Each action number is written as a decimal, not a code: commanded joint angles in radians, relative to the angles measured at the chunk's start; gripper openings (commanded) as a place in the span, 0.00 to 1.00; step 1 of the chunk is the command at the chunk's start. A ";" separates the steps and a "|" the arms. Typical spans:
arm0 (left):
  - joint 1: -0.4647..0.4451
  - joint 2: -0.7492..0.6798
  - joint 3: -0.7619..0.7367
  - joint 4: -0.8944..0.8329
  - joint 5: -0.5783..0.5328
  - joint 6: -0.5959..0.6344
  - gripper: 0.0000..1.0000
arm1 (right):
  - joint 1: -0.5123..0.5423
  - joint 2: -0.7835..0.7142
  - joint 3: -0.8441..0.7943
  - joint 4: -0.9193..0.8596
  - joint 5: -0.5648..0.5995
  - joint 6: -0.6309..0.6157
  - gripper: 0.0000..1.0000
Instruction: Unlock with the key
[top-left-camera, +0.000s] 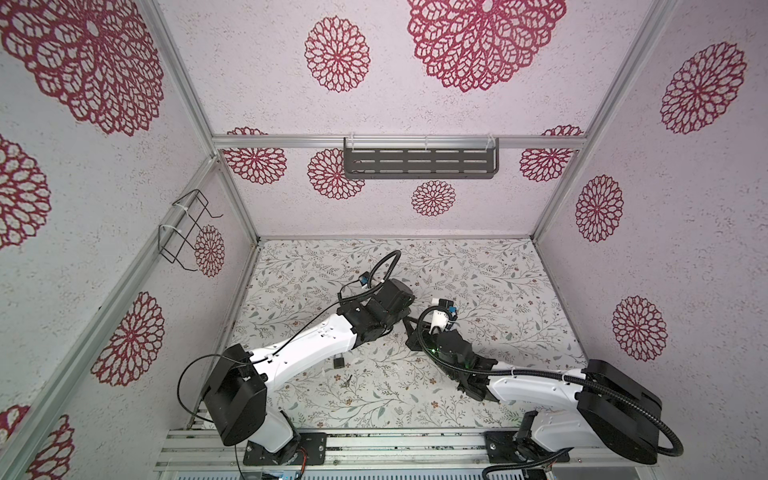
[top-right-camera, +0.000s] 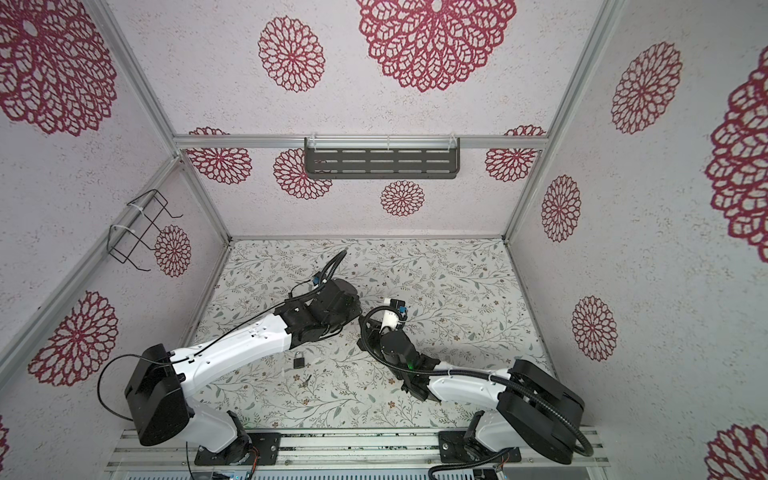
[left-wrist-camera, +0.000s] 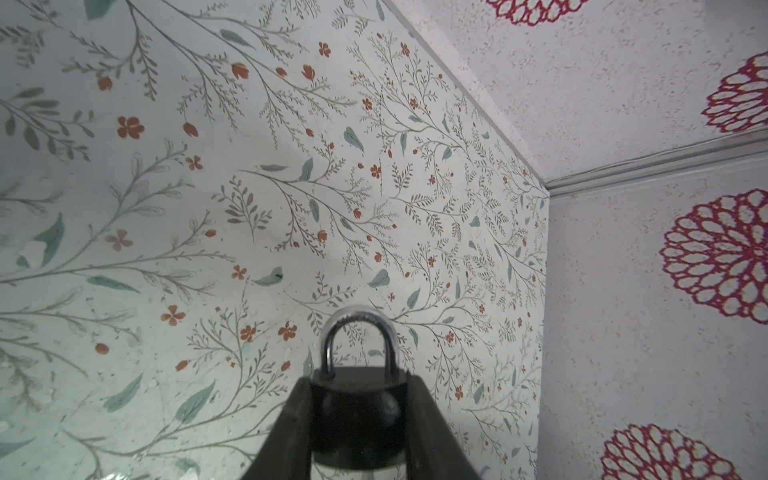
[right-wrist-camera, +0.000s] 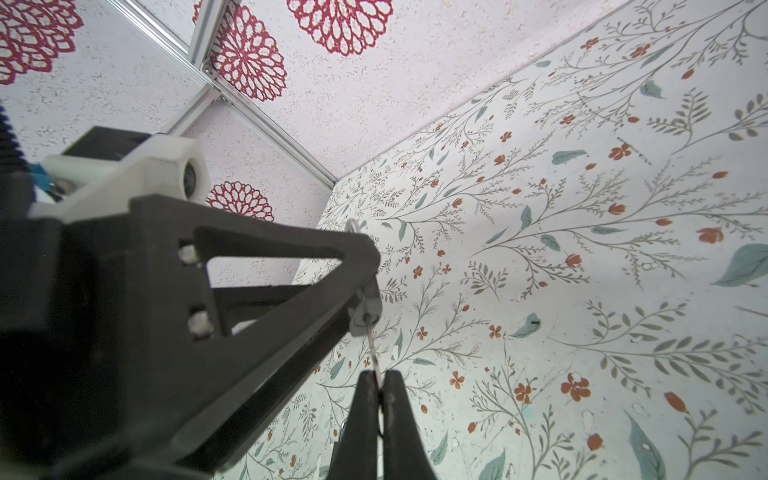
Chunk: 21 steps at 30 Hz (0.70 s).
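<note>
My left gripper (left-wrist-camera: 358, 380) is shut on the black body of a padlock (left-wrist-camera: 357, 415), held above the table with its silver shackle (left-wrist-camera: 357, 328) closed and pointing away from the wrist. In the right wrist view the padlock's grey bottom face (right-wrist-camera: 365, 311) shows past the left gripper's black fingers (right-wrist-camera: 249, 270). My right gripper (right-wrist-camera: 378, 380) is shut on a thin metal key (right-wrist-camera: 372, 345), whose blade reaches up to the keyhole in that face. In both top views the two grippers meet at mid-table (top-left-camera: 410, 326) and hide the padlock and key.
A second small black padlock (top-left-camera: 338, 362) (top-right-camera: 298, 360) lies on the floral table below the left forearm, with a small dark key-like piece (top-left-camera: 347, 379) beside it. A slotted shelf (top-left-camera: 419, 162) hangs on the back wall and a wire rack (top-left-camera: 183, 232) on the left wall.
</note>
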 joint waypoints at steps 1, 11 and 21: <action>-0.012 -0.028 -0.029 0.063 0.113 -0.064 0.00 | 0.008 -0.008 0.024 0.177 0.041 -0.058 0.00; -0.039 -0.040 -0.064 0.073 0.143 -0.086 0.00 | 0.006 -0.004 0.050 0.263 0.034 -0.208 0.00; -0.030 -0.077 -0.044 0.058 0.080 -0.042 0.00 | -0.002 -0.020 0.034 0.235 -0.036 -0.171 0.01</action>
